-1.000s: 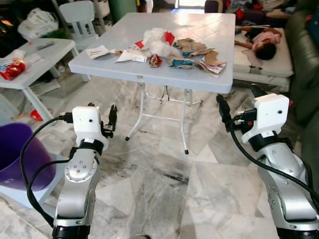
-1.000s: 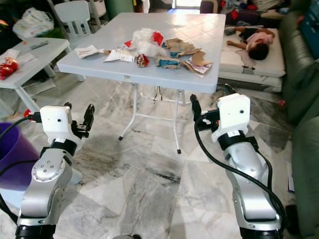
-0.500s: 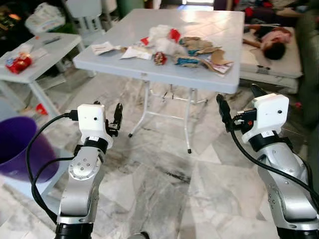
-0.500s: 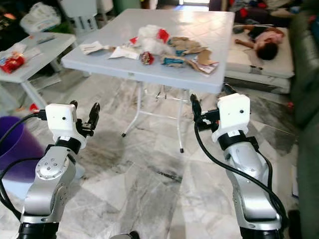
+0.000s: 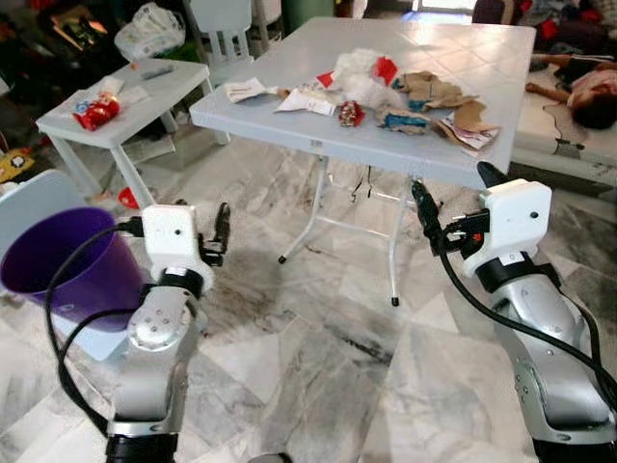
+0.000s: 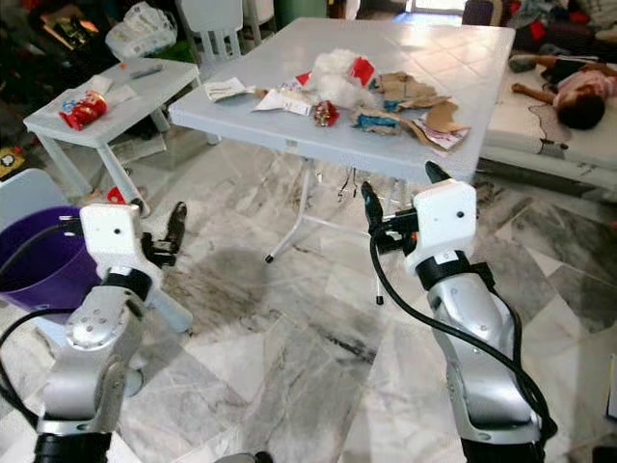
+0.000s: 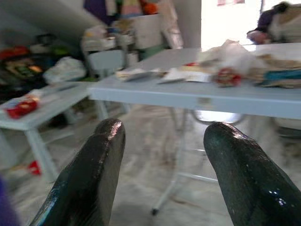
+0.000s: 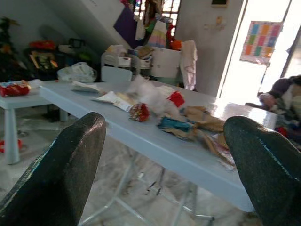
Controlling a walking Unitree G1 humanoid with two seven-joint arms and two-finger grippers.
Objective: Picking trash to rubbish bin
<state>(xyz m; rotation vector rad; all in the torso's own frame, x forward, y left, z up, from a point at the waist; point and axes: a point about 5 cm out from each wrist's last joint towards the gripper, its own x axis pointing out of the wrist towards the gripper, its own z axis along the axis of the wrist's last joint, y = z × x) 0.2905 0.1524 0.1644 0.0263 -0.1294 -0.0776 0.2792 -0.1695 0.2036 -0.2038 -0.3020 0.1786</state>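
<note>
The left gripper (image 5: pixel 204 231) hangs in the air above the marble floor (image 5: pixel 318 367), fingers spread with nothing between them; the right gripper (image 5: pixel 450 203) hangs likewise just before the table's near edge, also spread and empty.

Far left, the purple bin (image 5: pixel 67 268) stands on a pale blue chair beside the left arm; its base is hidden behind that arm and the chair's back is cut off by the frame edge. Behind it a small white table (image 5: pixel 120 101) carries a red packet (image 5: pixel 93 112) and some papers too small to read. A white chair (image 5: pixel 222 24) stands beyond, its top cut off.

The grey folding table (image 5: pixel 386 145) holds the trash (image 5: pixel 386 92) well apart from both grippers: folded paper on the left, a white crumpled wad with a red scrap, a small red wrapper, a blue wrapper, brown card pieces and a flat packet at the right end.

Far right, a person (image 5: pixel 588 92) lies on a mattress, partly cut off.
</note>
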